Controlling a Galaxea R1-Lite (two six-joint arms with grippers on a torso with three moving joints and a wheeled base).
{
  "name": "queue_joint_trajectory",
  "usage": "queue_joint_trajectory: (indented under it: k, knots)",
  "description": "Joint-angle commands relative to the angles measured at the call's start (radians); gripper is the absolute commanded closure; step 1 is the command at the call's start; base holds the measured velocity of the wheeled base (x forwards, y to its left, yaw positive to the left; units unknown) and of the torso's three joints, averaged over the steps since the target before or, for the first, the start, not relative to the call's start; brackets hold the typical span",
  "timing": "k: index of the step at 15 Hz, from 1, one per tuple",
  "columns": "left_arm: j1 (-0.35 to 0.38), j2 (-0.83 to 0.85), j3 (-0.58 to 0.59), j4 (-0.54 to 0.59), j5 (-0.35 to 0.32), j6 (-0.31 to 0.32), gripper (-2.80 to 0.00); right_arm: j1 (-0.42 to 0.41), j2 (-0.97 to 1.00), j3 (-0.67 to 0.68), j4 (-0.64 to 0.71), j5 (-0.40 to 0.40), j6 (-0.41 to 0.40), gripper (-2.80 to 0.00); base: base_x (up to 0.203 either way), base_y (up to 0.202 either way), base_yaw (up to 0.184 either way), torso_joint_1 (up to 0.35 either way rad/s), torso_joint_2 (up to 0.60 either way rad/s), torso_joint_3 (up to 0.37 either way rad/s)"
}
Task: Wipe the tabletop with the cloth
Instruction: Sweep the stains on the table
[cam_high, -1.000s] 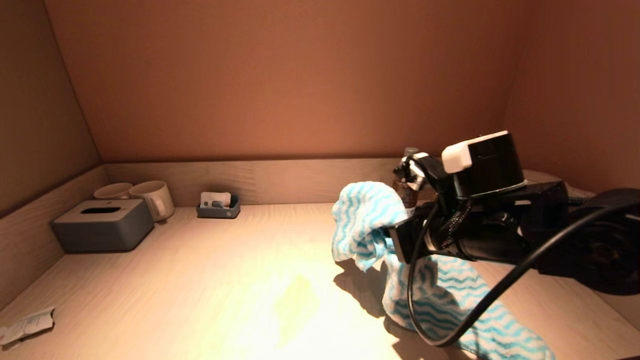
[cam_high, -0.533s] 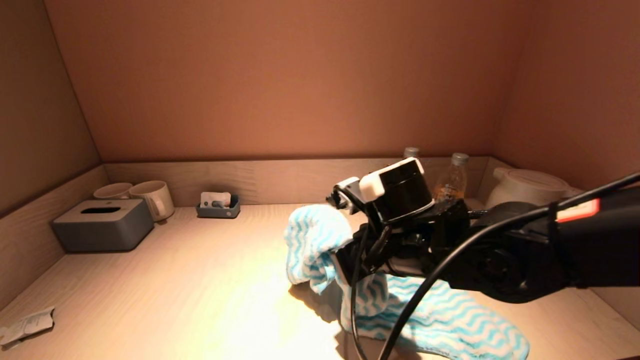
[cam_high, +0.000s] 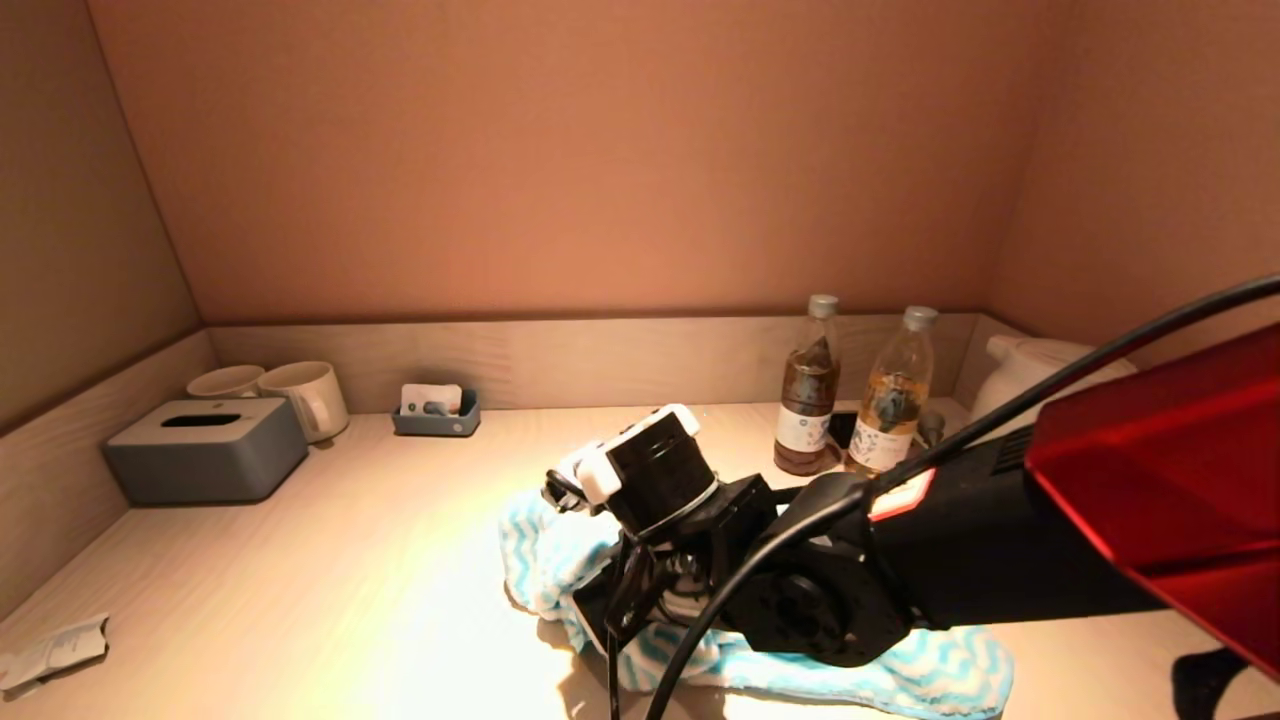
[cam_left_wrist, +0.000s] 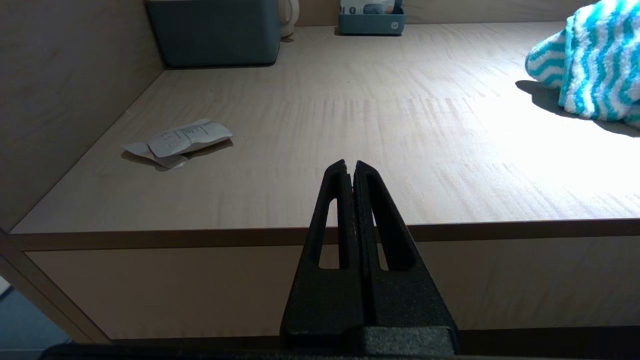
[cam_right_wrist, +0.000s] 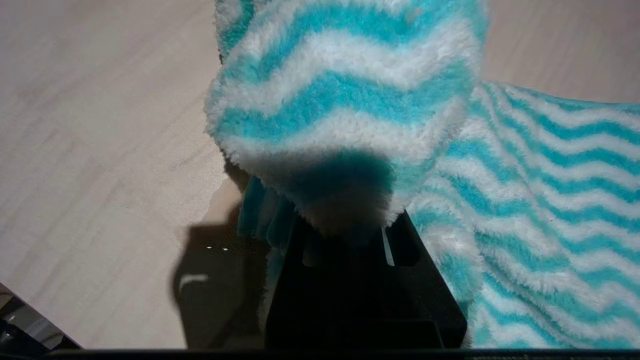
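Cloth (cam_high: 545, 560), white with turquoise zigzag stripes, lies on the tabletop (cam_high: 380, 560) near the middle of the front edge, trailing toward the front right corner. Right gripper (cam_high: 600, 610) is low over it, fingers clamped on a bunched fold; in the right wrist view that fold (cam_right_wrist: 345, 105) rises in a thick hump past the fingertips, with the rest of the fabric spread flat on the wood beside it. Fingertips themselves are buried in the pile (not individually visible).

Left gripper (cam_left_wrist: 350, 167) is parked off the front edge toward the front left corner, above the level of the surface, fingers pressed together and holding nothing.

Other items noted:
- Crumpled paper (cam_high: 55, 650) near the front left corner.
- Grey tissue box (cam_high: 205, 450) against the left edge, toward the back left corner, with two mugs (cam_high: 290, 395) just behind it.
- Small grey tray (cam_high: 435, 415) at the back edge.
- Two bottles (cam_high: 850, 395), upright, side by side near the back right corner.
- White kettle (cam_high: 1030, 380) in the back right corner.
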Motion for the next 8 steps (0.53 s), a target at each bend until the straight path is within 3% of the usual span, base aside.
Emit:
queue_joint_trajectory:
  k: [1,8]
  knots:
    - [0.000,0.000,0.000,0.000,0.000,0.000,0.00,0.021,0.042,0.010,0.002,0.001,0.001,0.00,0.000,0.000,0.000,0.000,0.00,0.000]
    - [0.000,0.000,0.000,0.000,-0.001,0.000,0.00,0.109,0.026,0.123,-0.004,-0.001,0.033,0.00,0.000,0.000,0.000,0.000,0.00,0.000]
